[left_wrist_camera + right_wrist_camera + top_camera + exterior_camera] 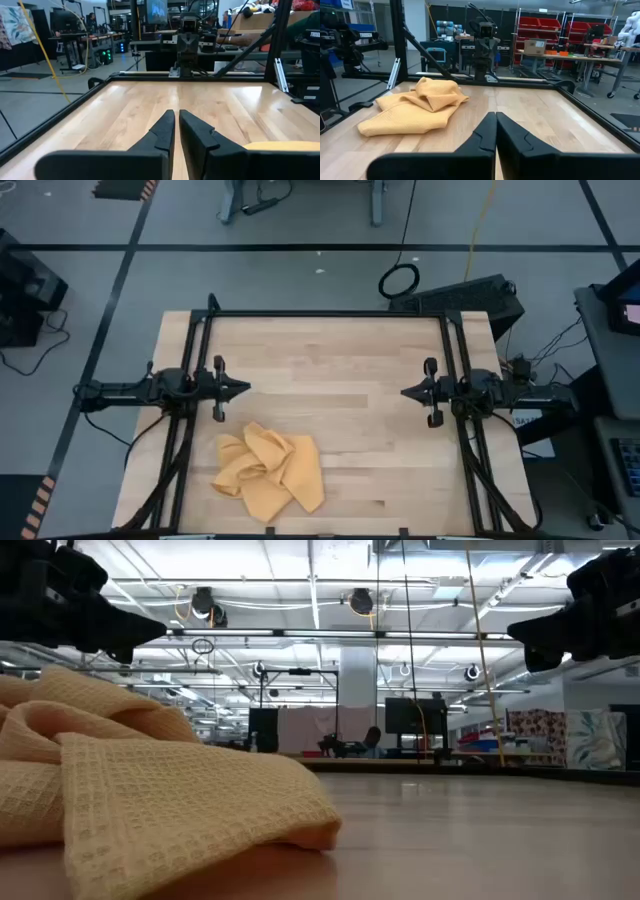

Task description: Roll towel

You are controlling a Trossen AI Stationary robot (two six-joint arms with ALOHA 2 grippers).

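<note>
Low view crops crumpled towel (150, 800), left gripper (176, 131), right gripper (496, 131) closed, empty.

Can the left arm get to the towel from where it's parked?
Probably yes. The towel lies crumpled on bare table, nearer the left gripper than the right gripper. Nothing stands between them; both grippers hover shut above the wood.

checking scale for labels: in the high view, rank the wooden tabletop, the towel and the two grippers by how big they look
1. wooden tabletop, by far the largest.
2. towel, crumpled near the left arm's side.
3. left gripper and right gripper: they look alike in size, so no ranking between them.
</note>
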